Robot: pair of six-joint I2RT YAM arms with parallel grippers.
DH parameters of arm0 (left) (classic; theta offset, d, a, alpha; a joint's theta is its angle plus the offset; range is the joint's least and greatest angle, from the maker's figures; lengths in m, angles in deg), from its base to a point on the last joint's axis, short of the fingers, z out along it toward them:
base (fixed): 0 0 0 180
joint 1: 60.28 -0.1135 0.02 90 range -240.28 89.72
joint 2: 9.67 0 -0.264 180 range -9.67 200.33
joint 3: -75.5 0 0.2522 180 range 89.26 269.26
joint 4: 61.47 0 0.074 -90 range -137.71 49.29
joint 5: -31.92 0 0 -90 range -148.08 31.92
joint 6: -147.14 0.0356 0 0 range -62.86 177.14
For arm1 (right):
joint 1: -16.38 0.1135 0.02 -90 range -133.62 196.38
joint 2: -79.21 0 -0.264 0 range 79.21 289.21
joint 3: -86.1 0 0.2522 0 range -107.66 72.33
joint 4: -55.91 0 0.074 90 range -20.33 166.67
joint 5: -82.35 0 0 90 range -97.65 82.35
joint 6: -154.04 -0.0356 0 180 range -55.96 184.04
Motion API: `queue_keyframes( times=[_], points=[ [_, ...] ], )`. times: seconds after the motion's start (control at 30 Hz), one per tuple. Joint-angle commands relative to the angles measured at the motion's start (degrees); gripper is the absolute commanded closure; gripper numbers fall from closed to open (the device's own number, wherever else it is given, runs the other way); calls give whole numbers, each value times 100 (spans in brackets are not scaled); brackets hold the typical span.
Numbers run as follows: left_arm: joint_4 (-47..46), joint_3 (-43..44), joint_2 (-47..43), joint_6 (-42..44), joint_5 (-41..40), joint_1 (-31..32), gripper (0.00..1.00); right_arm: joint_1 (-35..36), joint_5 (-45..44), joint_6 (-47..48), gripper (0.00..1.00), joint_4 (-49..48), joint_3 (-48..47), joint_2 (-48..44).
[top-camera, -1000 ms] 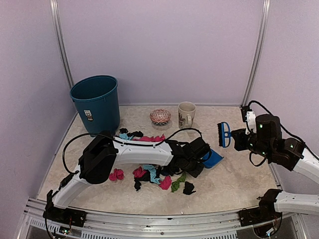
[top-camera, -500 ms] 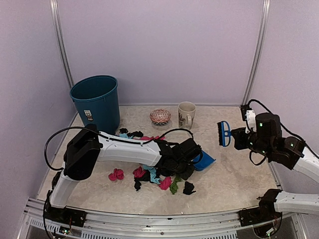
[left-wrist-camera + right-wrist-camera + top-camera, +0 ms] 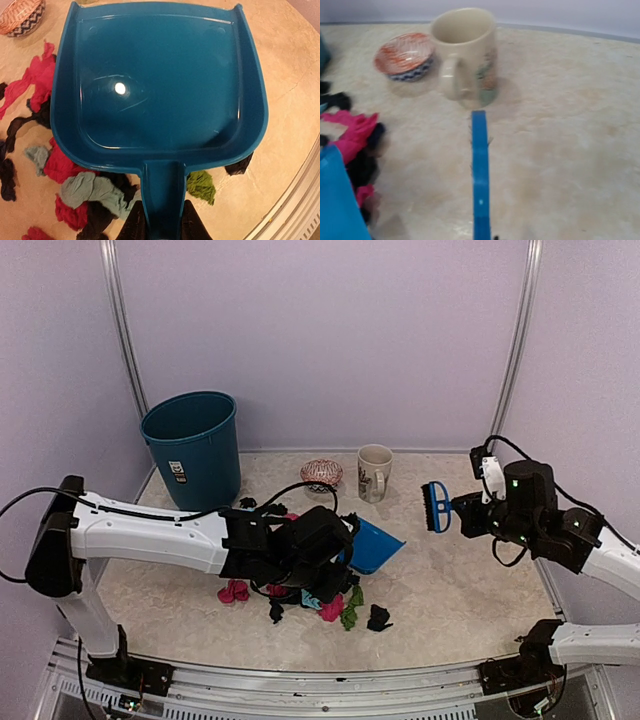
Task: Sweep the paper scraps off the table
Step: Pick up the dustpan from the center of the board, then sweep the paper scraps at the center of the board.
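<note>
The paper scraps (image 3: 300,592) lie in a pink, black, light blue and green heap on the table (image 3: 470,600), left of centre. My left gripper (image 3: 330,552) is shut on the handle of the blue dustpan (image 3: 372,544), which is held tilted above the heap's right side. In the left wrist view the empty dustpan (image 3: 160,80) covers part of the scraps (image 3: 87,192), and my left gripper (image 3: 162,227) clamps its handle. My right gripper (image 3: 462,512) is shut on the small blue brush (image 3: 435,506), held in the air to the right. In the right wrist view the brush (image 3: 479,170) points at the mug.
A teal bin (image 3: 193,445) stands at the back left. A patterned bowl (image 3: 321,472) and a cream mug (image 3: 374,471) stand at the back centre, the mug (image 3: 465,50) and bowl (image 3: 404,55) just beyond the brush tip. The table's metal front edge (image 3: 300,680) runs near the scraps.
My left arm has swung left, carrying the dustpan left and up over the scrap heap. My right gripper with the brush has shifted slightly left.
</note>
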Motion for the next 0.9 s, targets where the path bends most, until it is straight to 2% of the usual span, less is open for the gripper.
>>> queue_keyframes(
  times=[0.0, 0.23, 0.47, 0.67, 0.87],
  points=[
    [268, -630, -841, -466, -553, -12, 100, -59, 864, 162, 100, -633, -107, 149],
    [789, -1090, -2118, -626, -1257, -62, 100, 16, 1839, -234, 100, -1450, -189, 909],
    [1516, -1132, -3342, -512, -1929, -342, 98, 573, 2081, -1166, 100, -2763, -427, 1953],
    [1421, -1214, -4128, 77, -2099, -927, 98, 1083, 1954, -2150, 100, -3908, -863, 3095],
    [917, -1367, -4644, 596, -2130, -1255, 98, 1499, 2013, -3026, 100, -4656, -1835, 4713]
  ],
)
